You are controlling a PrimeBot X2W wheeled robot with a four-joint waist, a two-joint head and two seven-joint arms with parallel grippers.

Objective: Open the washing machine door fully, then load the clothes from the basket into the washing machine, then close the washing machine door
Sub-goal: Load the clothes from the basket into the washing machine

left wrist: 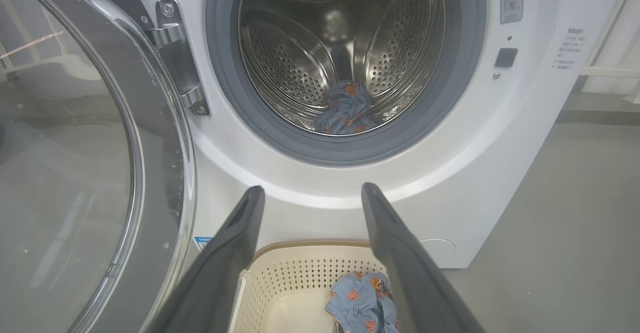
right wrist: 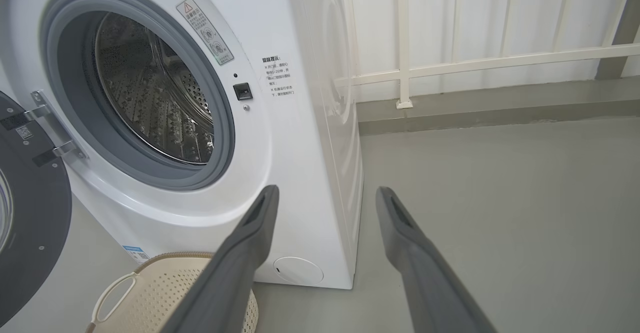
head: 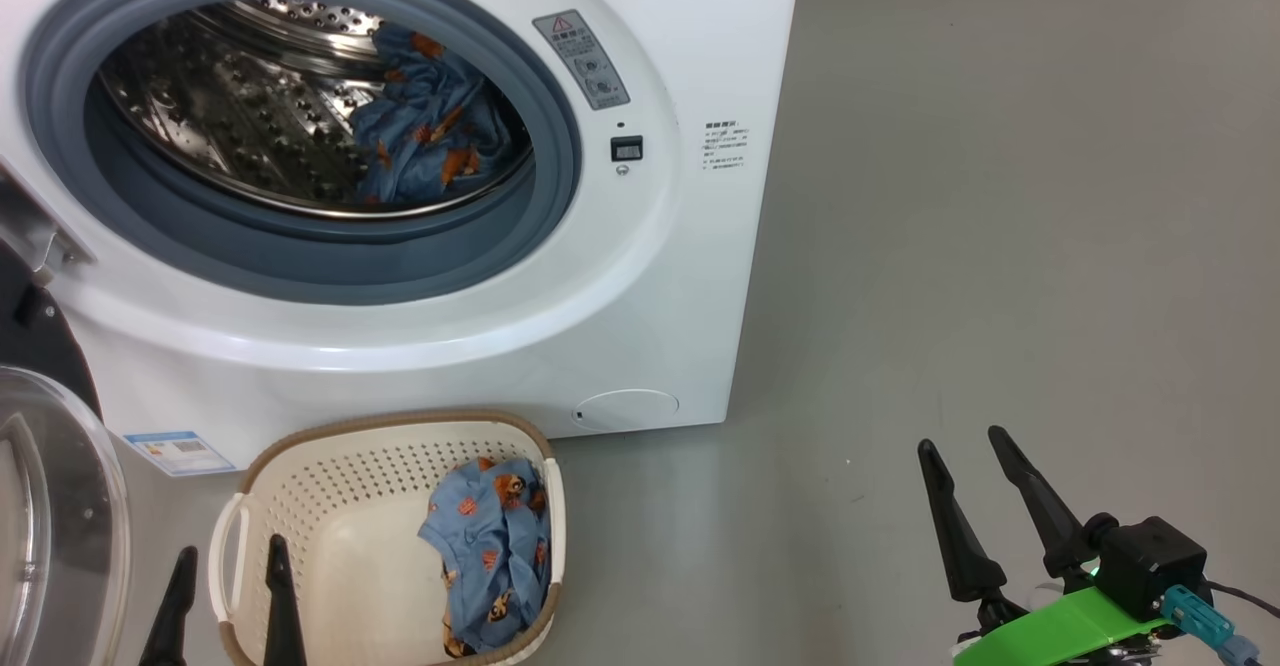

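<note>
Door (left wrist: 65, 173) fully open, clothes (head: 495, 546) split btw drum (head: 220, 116) & basket (head: 330, 506)

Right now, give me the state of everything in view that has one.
washing machine door: swung open.
washing machine: open, drum partly loaded.
garment in drum: crumpled inside.
basket: upright on the floor, blue clothes in it.
garment in basket: bunched at its right side.
left claw: open, empty.
right claw: open, empty.
round flap: shut.
</note>
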